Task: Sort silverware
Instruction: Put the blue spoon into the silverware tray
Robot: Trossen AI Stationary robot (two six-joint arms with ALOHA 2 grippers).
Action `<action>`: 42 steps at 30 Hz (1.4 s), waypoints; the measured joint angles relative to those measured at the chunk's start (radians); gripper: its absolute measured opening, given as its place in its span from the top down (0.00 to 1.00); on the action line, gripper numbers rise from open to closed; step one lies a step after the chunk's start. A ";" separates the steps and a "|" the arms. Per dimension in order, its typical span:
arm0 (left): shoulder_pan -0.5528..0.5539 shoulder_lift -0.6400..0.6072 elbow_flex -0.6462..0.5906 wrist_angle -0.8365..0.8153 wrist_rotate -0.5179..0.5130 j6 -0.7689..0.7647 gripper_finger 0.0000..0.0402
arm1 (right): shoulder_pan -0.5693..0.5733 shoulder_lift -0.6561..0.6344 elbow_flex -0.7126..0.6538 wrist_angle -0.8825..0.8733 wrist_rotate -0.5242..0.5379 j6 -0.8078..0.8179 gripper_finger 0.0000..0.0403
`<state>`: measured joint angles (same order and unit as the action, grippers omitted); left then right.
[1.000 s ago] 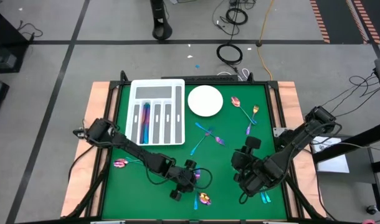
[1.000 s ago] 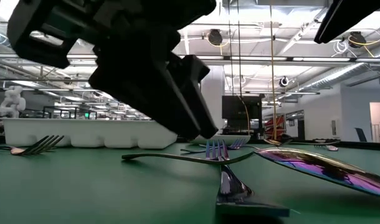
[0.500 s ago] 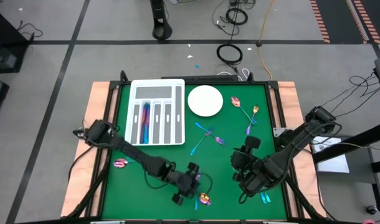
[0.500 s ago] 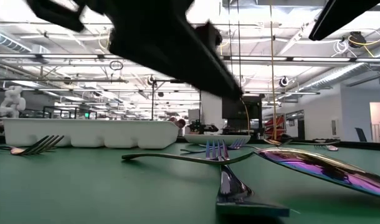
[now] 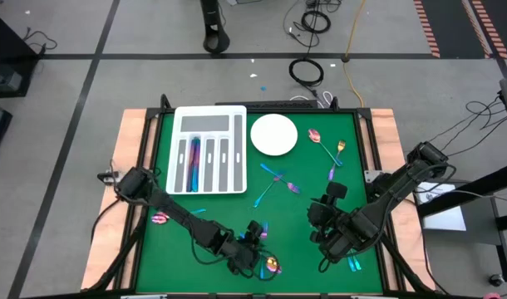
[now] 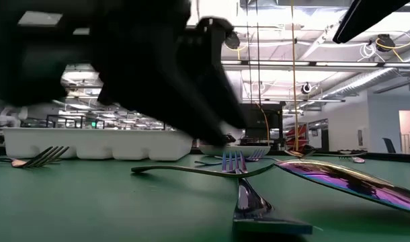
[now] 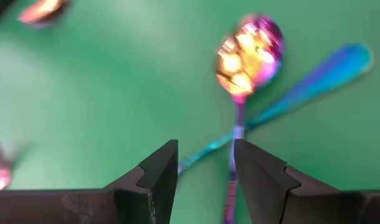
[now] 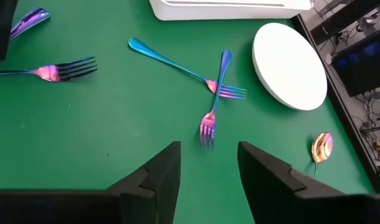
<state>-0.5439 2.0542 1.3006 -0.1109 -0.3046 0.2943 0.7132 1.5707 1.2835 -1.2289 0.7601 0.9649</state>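
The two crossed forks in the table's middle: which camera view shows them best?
The right wrist view: the crossed forks lie whole and unblocked beside the white plate. The high view shows them small. The low view gives only tines edge-on. The left wrist view misses them.

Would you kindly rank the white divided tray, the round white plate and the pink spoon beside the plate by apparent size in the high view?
1. White divided tray, clearly the largest.
2. Round white plate.
3. Pink spoon, by far the smallest.

All lie flat on the table, so nearness to the camera hardly affects the ranking.
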 joint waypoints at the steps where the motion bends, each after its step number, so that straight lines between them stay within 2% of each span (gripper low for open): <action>1: -0.004 0.015 0.000 -0.002 0.001 0.000 0.60 | 0.000 0.000 0.000 0.002 0.000 0.000 0.63; 13: -0.028 0.050 -0.001 0.002 -0.093 0.000 0.61 | 0.000 0.000 0.000 0.016 -0.001 -0.008 0.63; 32: 0.000 0.051 -0.001 -0.006 -0.042 -0.028 0.97 | 0.000 0.000 0.000 0.017 -0.001 -0.016 0.63; 42: -0.001 0.001 0.032 -0.013 -0.014 -0.079 0.99 | 0.000 0.000 0.000 0.018 -0.002 -0.016 0.63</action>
<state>-0.5447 2.0549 1.3325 -0.1244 -0.3185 0.2151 0.7132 1.5711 1.2831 -1.2106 0.7586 0.9489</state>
